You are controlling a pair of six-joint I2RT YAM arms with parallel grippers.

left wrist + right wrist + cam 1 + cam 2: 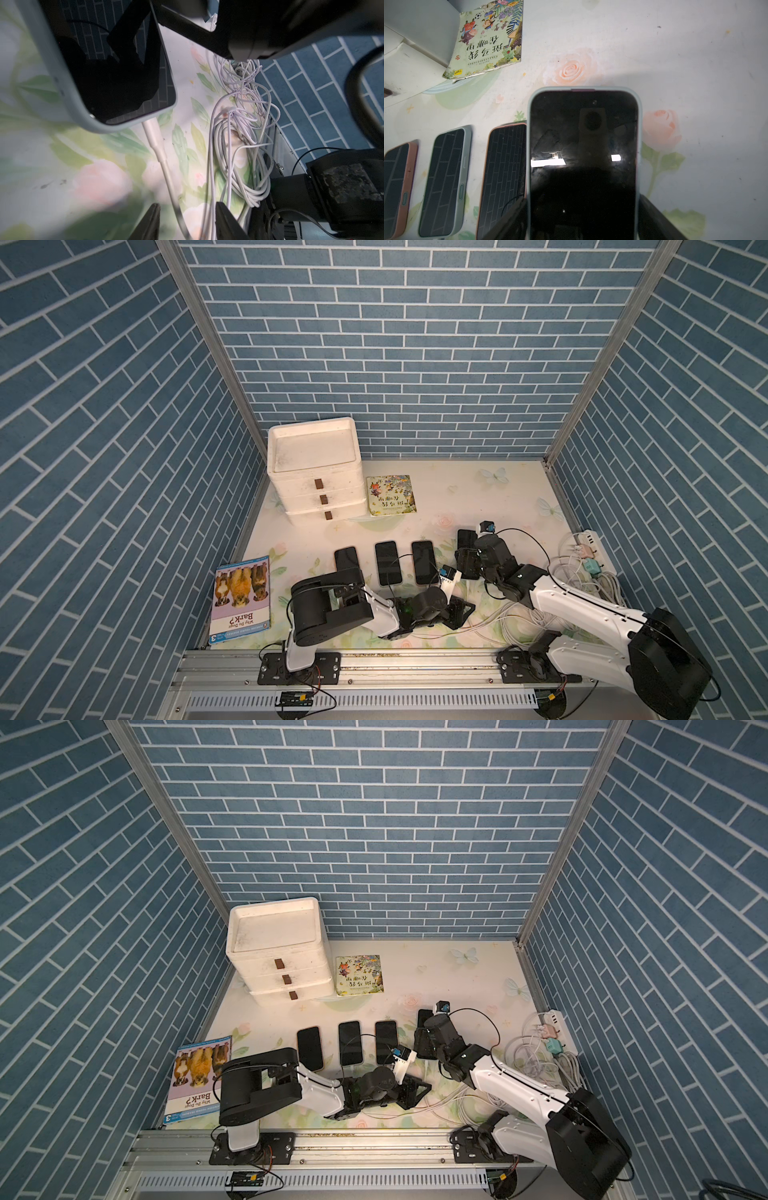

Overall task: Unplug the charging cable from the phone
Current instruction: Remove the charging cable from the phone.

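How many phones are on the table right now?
3. Three lie in a row mid-table: left phone, middle phone, right phone. The fourth phone is held up off the table just right of them, between the right gripper's jaws, which partly cover it. No others show.

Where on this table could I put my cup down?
Bare tabletop lies behind the phones, between the picture book and the right wall; a smaller patch between the dog book and drawers. Crowded: cables by the power strip.

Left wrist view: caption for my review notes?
Left gripper straddling white charging cable plugged into a pale-cased phone.
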